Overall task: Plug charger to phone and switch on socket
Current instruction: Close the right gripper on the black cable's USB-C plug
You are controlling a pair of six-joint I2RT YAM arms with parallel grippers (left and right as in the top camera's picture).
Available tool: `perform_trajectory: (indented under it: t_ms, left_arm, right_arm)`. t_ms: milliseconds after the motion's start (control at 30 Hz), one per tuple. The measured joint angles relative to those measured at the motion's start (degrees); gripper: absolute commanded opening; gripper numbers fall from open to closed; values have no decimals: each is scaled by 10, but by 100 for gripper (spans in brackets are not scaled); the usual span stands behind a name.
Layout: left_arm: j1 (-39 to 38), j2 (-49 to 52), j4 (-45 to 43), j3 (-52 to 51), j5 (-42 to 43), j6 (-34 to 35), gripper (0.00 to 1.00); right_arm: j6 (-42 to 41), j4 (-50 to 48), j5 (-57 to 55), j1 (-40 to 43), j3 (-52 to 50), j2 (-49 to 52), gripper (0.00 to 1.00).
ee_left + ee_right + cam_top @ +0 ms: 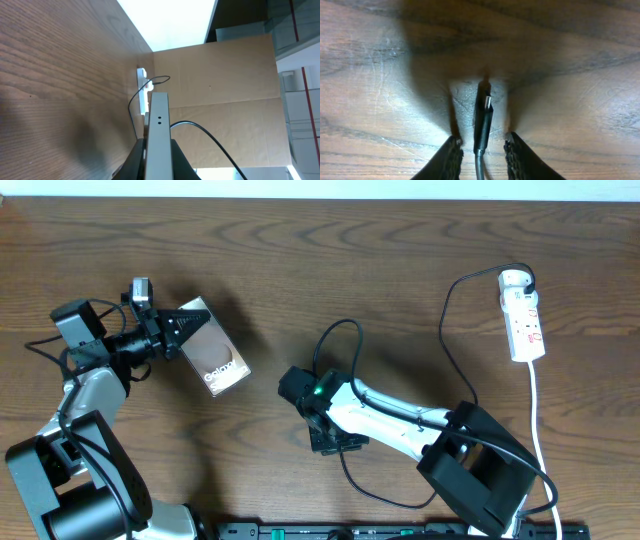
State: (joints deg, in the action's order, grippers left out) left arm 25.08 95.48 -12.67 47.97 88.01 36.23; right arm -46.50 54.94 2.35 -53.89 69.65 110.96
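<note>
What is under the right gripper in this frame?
The plug tip of the charger, between the open fingers over the table. From overhead the right gripper covers it; whether the plug touches the wood is unclear.

You see a dark brown wood-grain tabletop (380,260); a flat brown cardboard panel (225,85) stands at one edge, a bright white surface (170,20) beside it.

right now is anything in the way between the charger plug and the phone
Nothing visible. The charger plug lies on the wood between the open fingers of the right gripper. The phone is gripped at one end by the left gripper. Only bare table shows between them.
</note>
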Motion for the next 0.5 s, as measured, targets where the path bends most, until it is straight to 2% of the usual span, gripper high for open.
perform_trajectory:
  t_ms: [500]
  left_arm:
    - [0,0,0,0,0,0,8]
  right_arm:
    - [-5,-27,-10,12,0,3,24]
